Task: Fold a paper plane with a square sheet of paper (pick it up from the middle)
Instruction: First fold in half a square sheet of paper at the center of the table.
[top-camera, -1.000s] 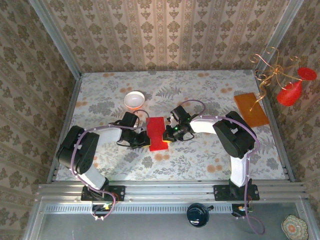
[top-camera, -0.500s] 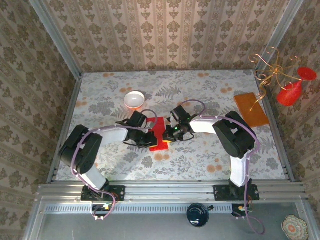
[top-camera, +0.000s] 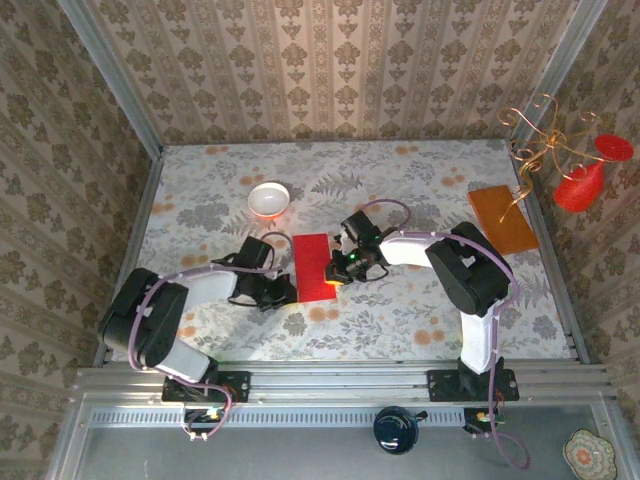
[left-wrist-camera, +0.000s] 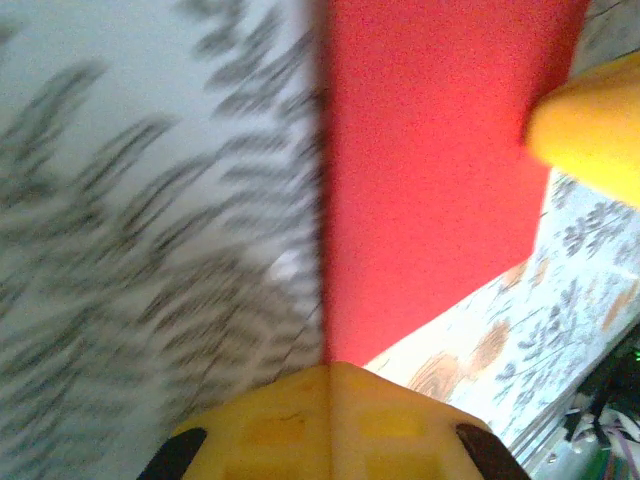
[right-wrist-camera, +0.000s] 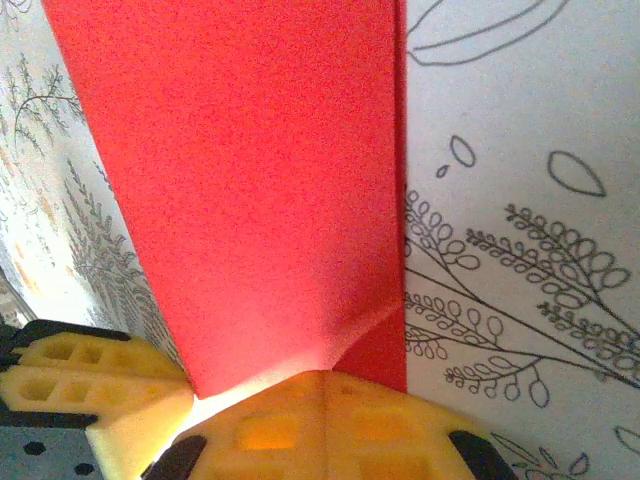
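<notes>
- Square sheet of paper (top-camera: 313, 266): bright red, lying flat as a doubled-over upright rectangle (long edges running away from the arm bases), near the middle of the surface (top-camera: 430, 310), between the two hands.
- Left hand (top-camera: 284, 291): fingers closed together with nothing between them. The tip is low at the sheet's near left corner. In the left wrist view the red corner meets the yellow fingertips (left-wrist-camera: 300, 420), though whether they press on it cannot be told.
- Right hand (top-camera: 338, 272): fingers shut on the paper, pinching the sheet's right edge towards its near end. In the right wrist view the paper shows a small crease just ahead of the yellow fingertips (right-wrist-camera: 280, 430).
- White bowl (top-camera: 268, 199): upright, well apart from the sheet, behind and to its left.
- Orange-brown board (top-camera: 503, 218): flat at the far right of the surface, apart from both arms.
</notes>
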